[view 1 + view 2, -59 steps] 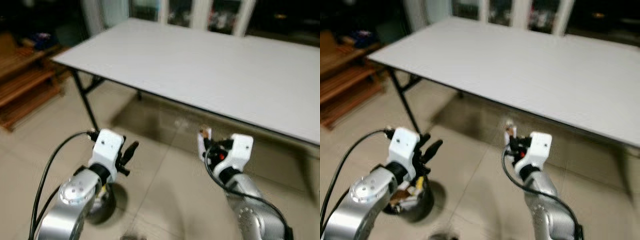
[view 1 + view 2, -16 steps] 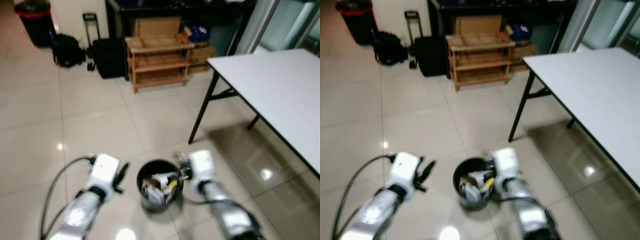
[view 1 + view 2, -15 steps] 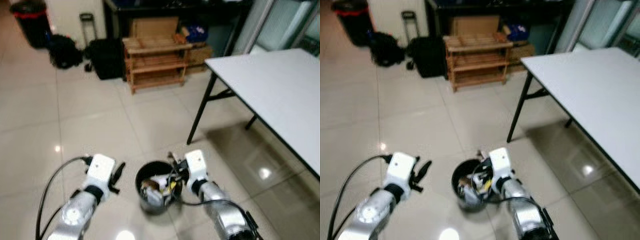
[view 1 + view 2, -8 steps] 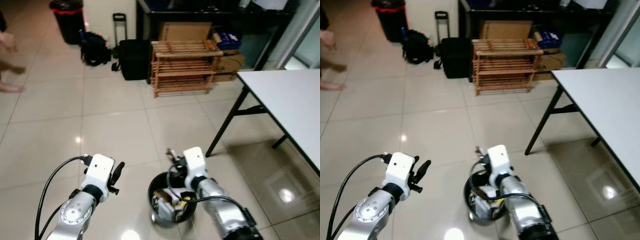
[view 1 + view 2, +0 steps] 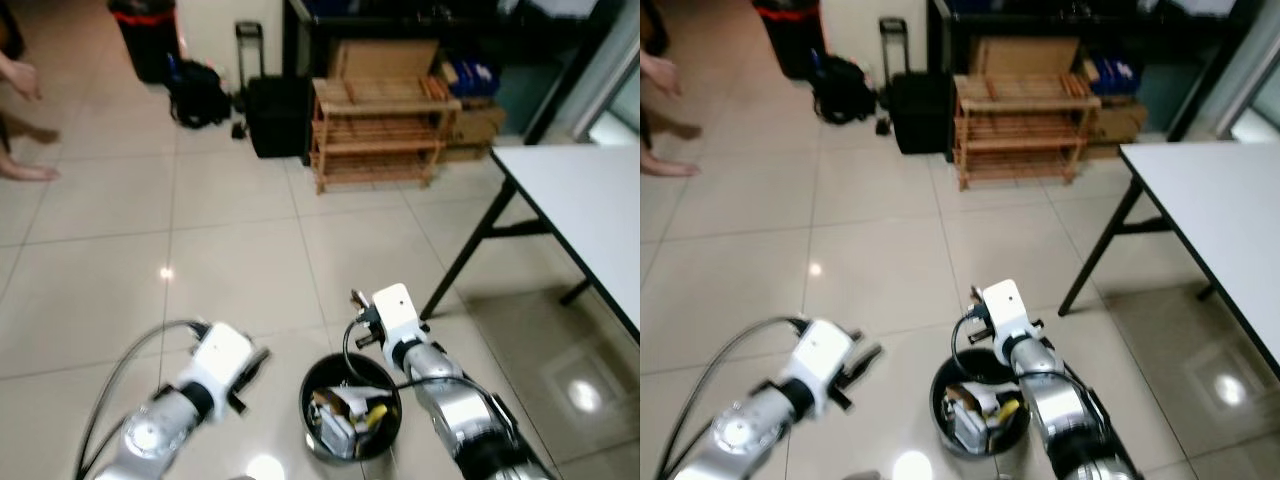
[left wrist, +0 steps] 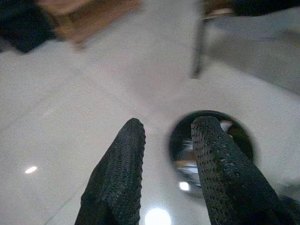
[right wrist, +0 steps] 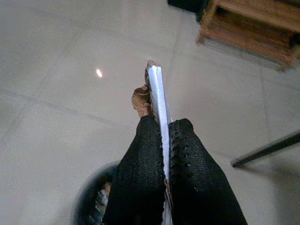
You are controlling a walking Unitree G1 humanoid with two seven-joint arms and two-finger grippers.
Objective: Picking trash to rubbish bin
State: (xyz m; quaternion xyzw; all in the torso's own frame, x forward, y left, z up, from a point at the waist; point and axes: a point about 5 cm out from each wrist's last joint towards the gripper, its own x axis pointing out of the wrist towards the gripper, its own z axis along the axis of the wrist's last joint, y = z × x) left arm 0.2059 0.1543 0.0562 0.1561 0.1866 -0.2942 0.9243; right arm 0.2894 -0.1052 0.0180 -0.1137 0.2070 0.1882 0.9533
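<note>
Right fingers [image 7: 145,154] pinch flat trash [image 7: 156,93] above the bin [image 5: 350,408].

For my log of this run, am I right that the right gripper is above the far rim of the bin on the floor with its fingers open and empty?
Not quite. The right gripper is above the far rim of the bin on the floor, but its fingers are shut on a flat white piece of trash, not open and empty. The right wrist view shows the piece clamped between them.
</note>
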